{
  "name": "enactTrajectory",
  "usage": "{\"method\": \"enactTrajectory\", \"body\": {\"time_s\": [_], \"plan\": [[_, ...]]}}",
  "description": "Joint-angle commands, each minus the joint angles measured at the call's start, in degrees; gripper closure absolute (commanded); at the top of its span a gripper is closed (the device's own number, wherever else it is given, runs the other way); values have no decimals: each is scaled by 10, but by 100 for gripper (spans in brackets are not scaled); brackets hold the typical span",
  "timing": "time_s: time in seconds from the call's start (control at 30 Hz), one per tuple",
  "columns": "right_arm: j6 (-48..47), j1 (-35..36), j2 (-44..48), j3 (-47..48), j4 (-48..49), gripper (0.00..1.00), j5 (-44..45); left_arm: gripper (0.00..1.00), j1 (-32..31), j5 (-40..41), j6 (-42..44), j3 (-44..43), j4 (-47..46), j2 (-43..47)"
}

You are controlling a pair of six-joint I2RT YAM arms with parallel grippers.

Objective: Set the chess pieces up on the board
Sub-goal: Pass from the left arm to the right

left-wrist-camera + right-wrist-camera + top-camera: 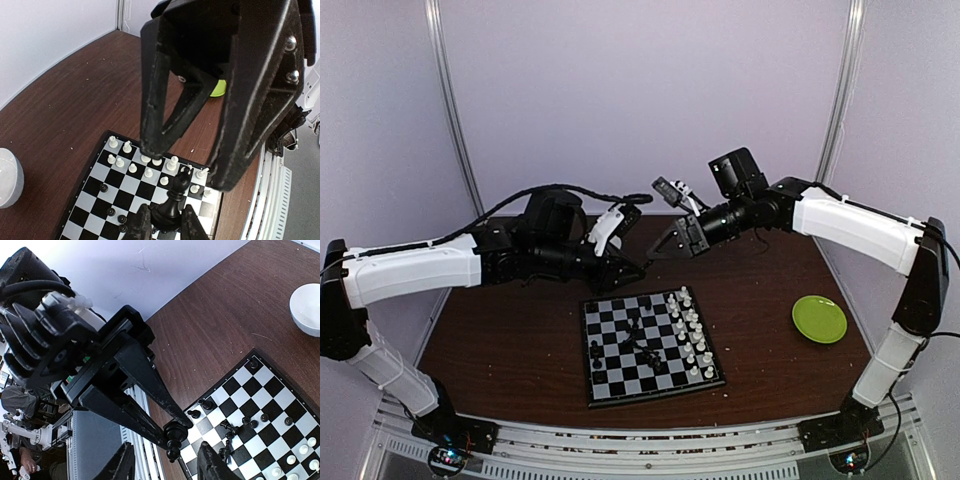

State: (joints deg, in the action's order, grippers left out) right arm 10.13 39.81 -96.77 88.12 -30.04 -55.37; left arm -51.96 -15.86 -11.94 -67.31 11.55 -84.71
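Top view: the left gripper (632, 268) and right gripper (665, 247) meet nose to nose in the air, at 12 o'clock of the board (615, 380). The white pieces (692, 335) line its 3 o'clock side. The black pieces (645, 335) are bunched mid-board and some look tipped. The plate (819, 318) is well apart at 3 o'clock. There is bare tabletop (500, 330) at 9 o'clock and between board and plate. The board's near rim is close to the tabletop's near edge.

Left wrist: the left gripper is clenched on one black piece (173, 197), held sideways above the board. The right gripper's fingers (150, 125) are spread wide and hang just beyond it. A bowl (7, 177) is at 9 o'clock, clear of the board.

Right wrist: the right gripper is released, and the piece sits just ahead of the gap between its fingers, not yet gripped.

Risks: this looks like a mid-air handover. If the left lets go before the right closes, the piece drops onto the bunched black ones, scatters them, and may roll off the rim. The fingers are crowded, so a skewed approach could clash tips or twist the piece loose. The white row is right below, so a low move clips it.
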Motion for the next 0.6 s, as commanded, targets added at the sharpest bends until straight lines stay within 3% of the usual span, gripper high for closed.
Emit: {"method": "enactTrajectory", "body": {"time_s": [0.0,0.23,0.57], "plan": [[6,6,-10,-2,16,59,-3,85,-2,-5,3,-4,-26,11],[7,17,-13,-12,18,62,-7,85,-2,-5,2,-2,-31,12],[22,19,-16,-18,37,80,-21,85,-2,-1,2,-3,-28,11]]}}
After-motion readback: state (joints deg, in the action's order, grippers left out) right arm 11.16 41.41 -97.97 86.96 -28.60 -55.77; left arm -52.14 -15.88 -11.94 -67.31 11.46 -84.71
